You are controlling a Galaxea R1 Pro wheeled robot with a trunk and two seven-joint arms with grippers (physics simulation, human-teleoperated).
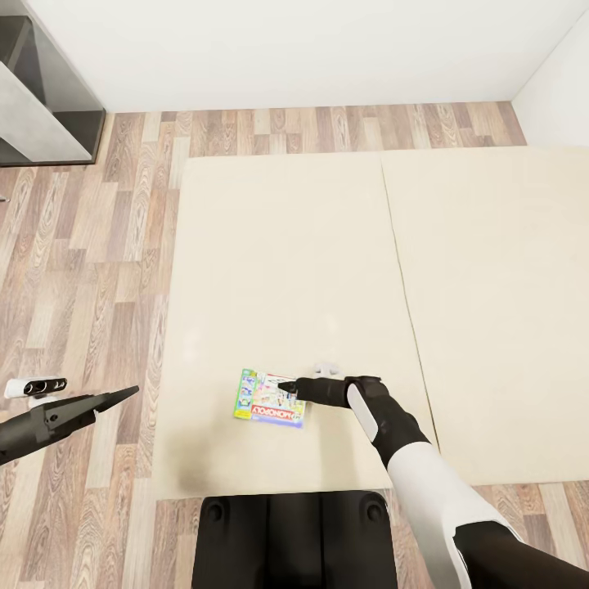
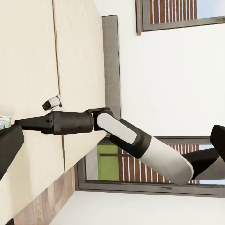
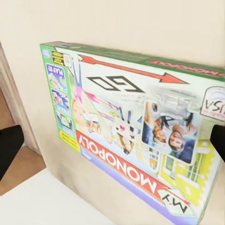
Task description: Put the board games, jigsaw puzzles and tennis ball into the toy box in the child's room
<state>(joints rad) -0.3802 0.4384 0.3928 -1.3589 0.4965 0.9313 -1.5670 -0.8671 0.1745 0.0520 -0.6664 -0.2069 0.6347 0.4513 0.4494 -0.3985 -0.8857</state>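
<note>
One board game (image 1: pixel 268 399), a flat box with a green edge and a busy Monopoly lid, lies on the beige mattress of the bed (image 1: pixel 278 245) near its front edge. My right gripper (image 1: pixel 284 384) hovers at the box's far right part. In the right wrist view the board game (image 3: pixel 131 131) is close up, and the right gripper (image 3: pixel 112 145) is open, its dark fingertips (image 3: pixel 9 150) standing wide to either side of the lid. My left gripper (image 1: pixel 114 398) hangs over the wood floor left of the bed, holding nothing and, by its wrist view, open.
The bed has two mattress sections with a seam (image 1: pixel 405 286) between them. A dark grey cabinet (image 1: pixel 41 98) stands at the far left by the white wall. My black base (image 1: pixel 294 540) is against the bed's front. A grey headboard (image 2: pixel 110 61) and dark-framed windows are beyond.
</note>
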